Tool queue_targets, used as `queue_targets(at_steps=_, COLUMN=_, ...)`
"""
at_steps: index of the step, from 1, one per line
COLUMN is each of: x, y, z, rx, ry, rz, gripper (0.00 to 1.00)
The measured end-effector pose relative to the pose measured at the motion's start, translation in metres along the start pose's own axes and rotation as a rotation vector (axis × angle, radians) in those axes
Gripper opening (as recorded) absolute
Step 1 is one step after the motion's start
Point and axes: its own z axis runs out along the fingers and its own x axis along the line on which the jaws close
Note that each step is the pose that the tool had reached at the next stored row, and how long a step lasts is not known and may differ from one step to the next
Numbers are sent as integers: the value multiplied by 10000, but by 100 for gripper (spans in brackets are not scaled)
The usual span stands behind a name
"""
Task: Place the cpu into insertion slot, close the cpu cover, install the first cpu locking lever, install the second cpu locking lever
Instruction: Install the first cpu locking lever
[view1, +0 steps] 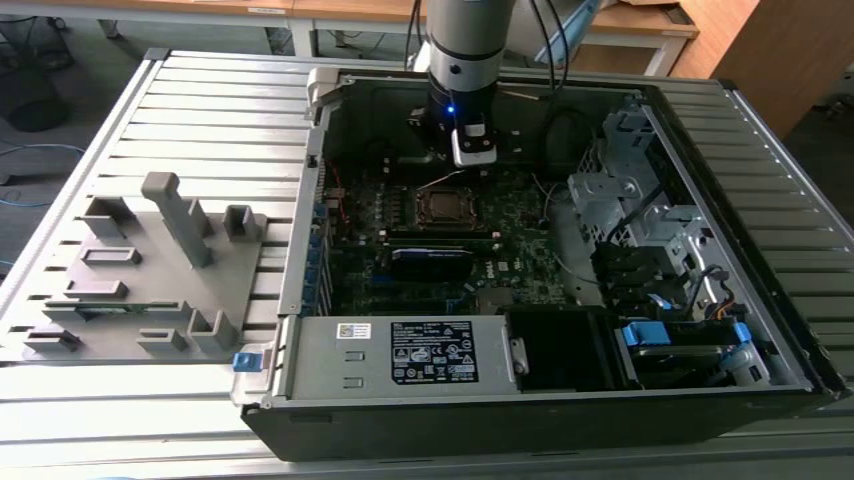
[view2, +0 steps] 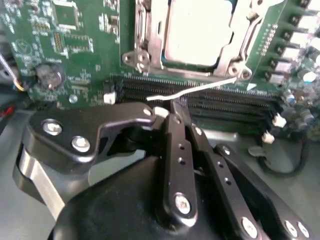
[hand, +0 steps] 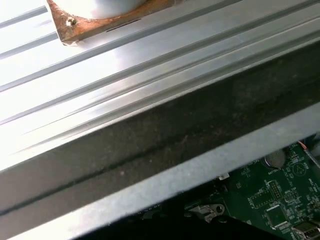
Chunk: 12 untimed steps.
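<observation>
— Which step is it working on?

— I'm reckoning the locking levers. In the second wrist view the cpu (view2: 195, 30) is sitting in the insertion slot (view2: 135, 59), and the cpu cover (view2: 152, 40) is lying down around it. A thin silvery locking lever (view2: 210, 85) is sticking out unlatched across the long memory slots (view2: 225, 100). I'm not telling which of the two levers it is.

— And the tool?

— The tool (view2: 176, 107) is showing its fingers drawn together, with the tips right up at that lever (whether they're pinching it or only touching, I'm not managing to tell).

— What is that calling for?

— I'd say a steady push, carrying the lever down and under its catch. It's such a thin wire that it's asking for care against slipping off or scraping the board.

— How's the arm standing?

— The arm (view1: 465, 40) is reaching nearly straight down into the open computer case (view1: 534, 430) on the slatted desk (view1: 200, 110). Its wrist is hanging close by the slot.
</observation>
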Motion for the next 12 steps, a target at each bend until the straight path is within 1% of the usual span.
queue_targets(at_steps=1, x=0, y=2, z=-9, rx=-1, ry=0, rz=0, gripper=10)
queue_targets(at_steps=12, x=4, y=1, z=-13, rx=-1, ry=1, rz=-2, gripper=10)
